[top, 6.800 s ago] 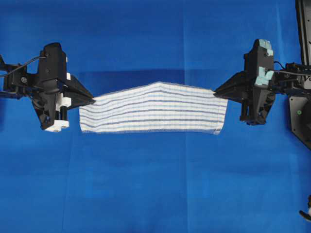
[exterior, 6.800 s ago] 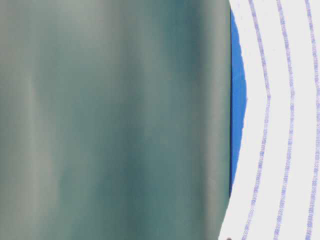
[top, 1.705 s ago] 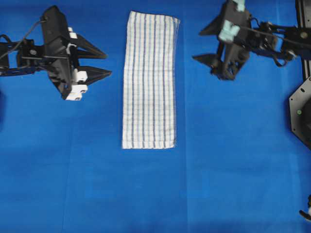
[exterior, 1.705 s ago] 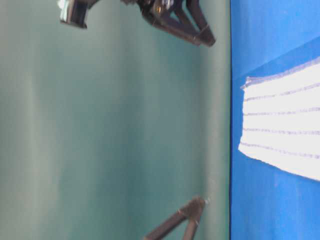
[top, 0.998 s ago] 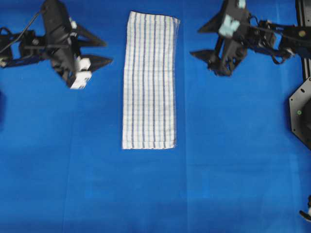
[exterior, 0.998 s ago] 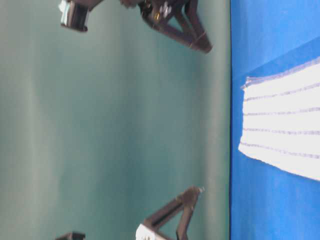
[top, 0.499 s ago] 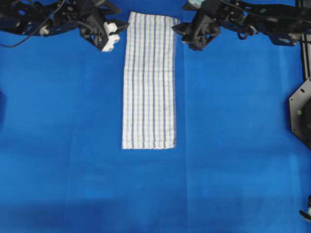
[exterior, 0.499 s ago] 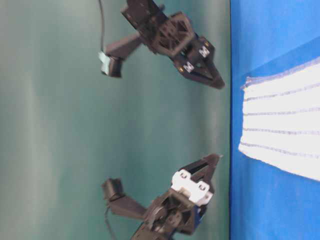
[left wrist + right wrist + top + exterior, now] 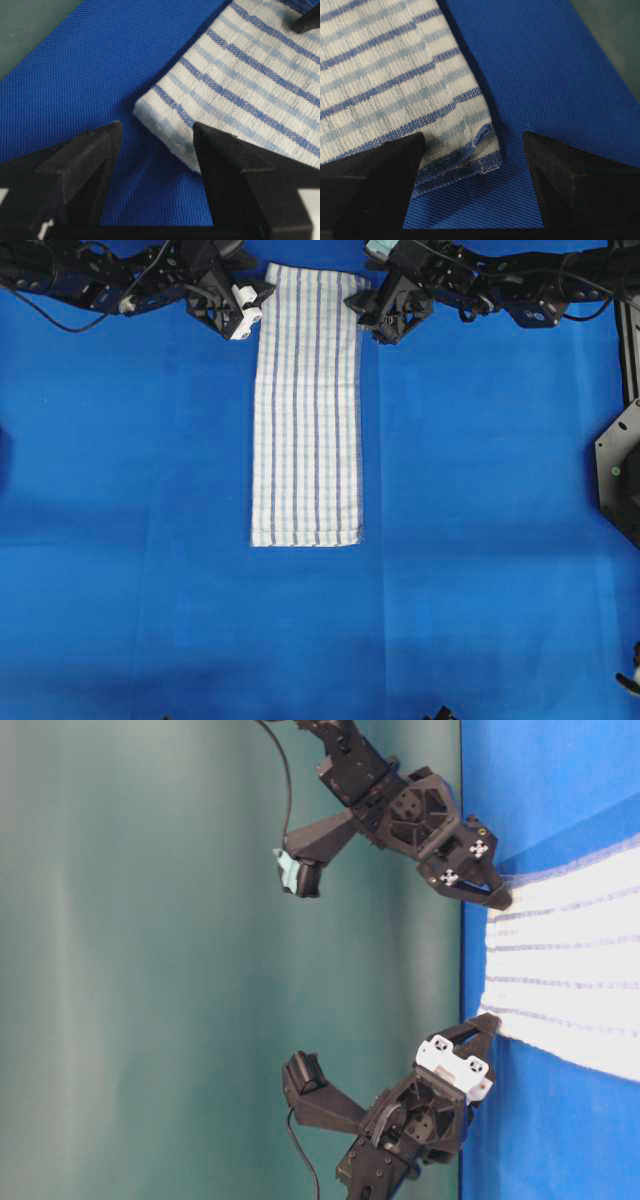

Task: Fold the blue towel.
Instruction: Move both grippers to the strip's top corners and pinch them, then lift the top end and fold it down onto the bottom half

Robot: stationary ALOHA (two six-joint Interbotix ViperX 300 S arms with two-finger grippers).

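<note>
The blue towel [image 9: 307, 405] is a white cloth with thin blue stripes, folded into a long narrow strip lying flat on the blue sheet, its short ends far and near. My left gripper [image 9: 255, 302] is open at its far left corner, one finger over the cloth and one over the sheet; the left wrist view shows the corner [image 9: 165, 117] between the jaws [image 9: 157, 127]. My right gripper [image 9: 362, 312] is open at the far right corner, with the hemmed corner [image 9: 485, 150] between its jaws [image 9: 474, 137]. Both grippers sit low at the towel's edge in the table-level view [image 9: 485, 1025] [image 9: 500, 895].
The plain blue sheet [image 9: 480, 570] covers the whole table. A black fixture [image 9: 622, 480] stands at the right edge. A green backdrop [image 9: 200, 970] fills the table-level view behind the arms.
Both grippers have moved inward and down to the towel's far corners, from further out at the sides. The towel has moved from lying crosswise to lying lengthwise.
</note>
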